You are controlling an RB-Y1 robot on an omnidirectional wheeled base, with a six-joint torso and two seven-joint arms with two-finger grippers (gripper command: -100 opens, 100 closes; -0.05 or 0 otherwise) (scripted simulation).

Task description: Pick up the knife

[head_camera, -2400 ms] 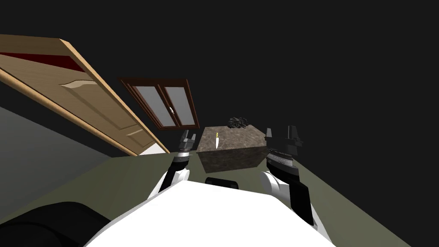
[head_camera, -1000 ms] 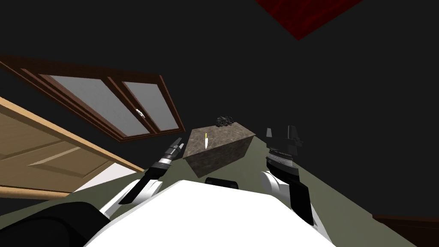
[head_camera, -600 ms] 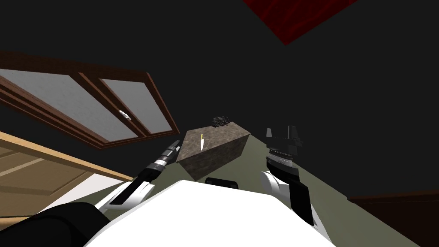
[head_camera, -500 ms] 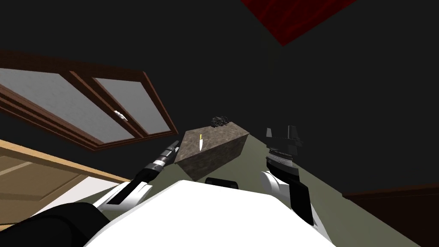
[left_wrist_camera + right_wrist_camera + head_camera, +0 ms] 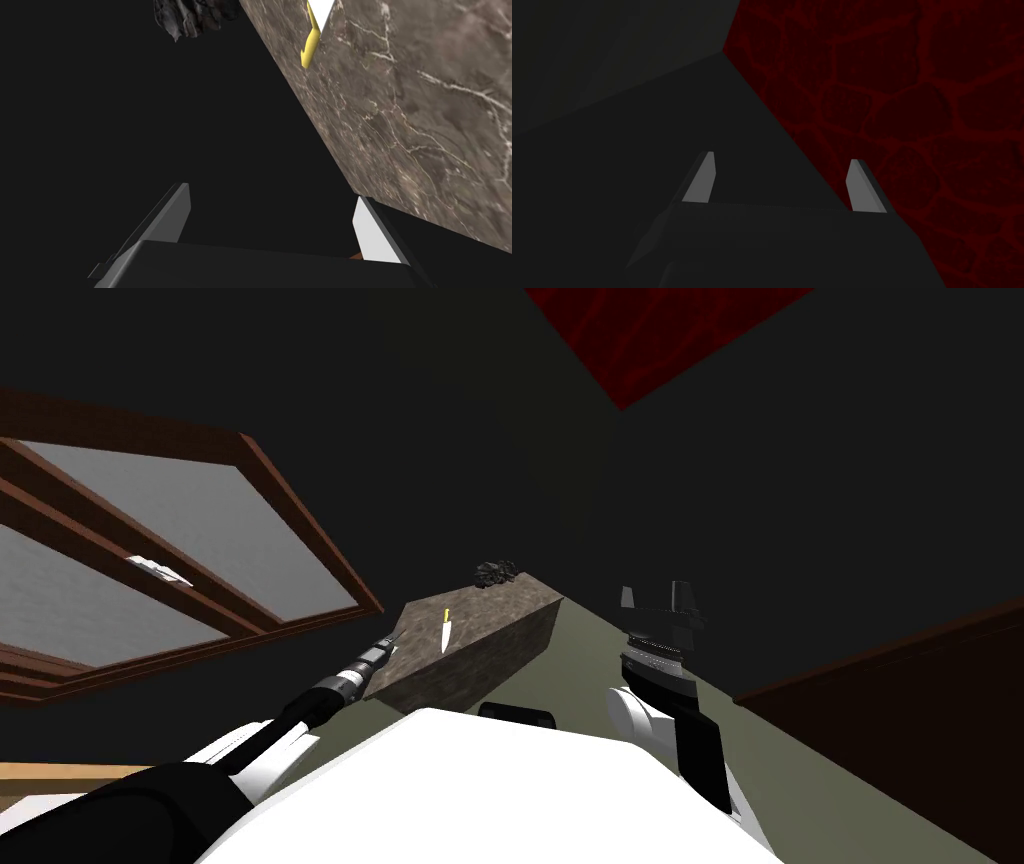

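The knife, with a white blade and yellow handle, lies flat on the top of a brown marbled block. In the left wrist view its yellow handle shows ahead of the gripper on the marbled top. My left gripper is stretched out to the block's near left corner, short of the knife. It is open and holds nothing. My right gripper is raised to the right of the block, open and holding nothing.
A dark, lumpy thing sits at the block's far end, also seen past the knife. A brown-framed window fills the left wall. Dark brown furniture stands at the right. Olive floor runs beside the block.
I have turned and come closer to the block, so the window has slid left. My left arm has swung out left to the block's corner. The right arm has kept its pose.
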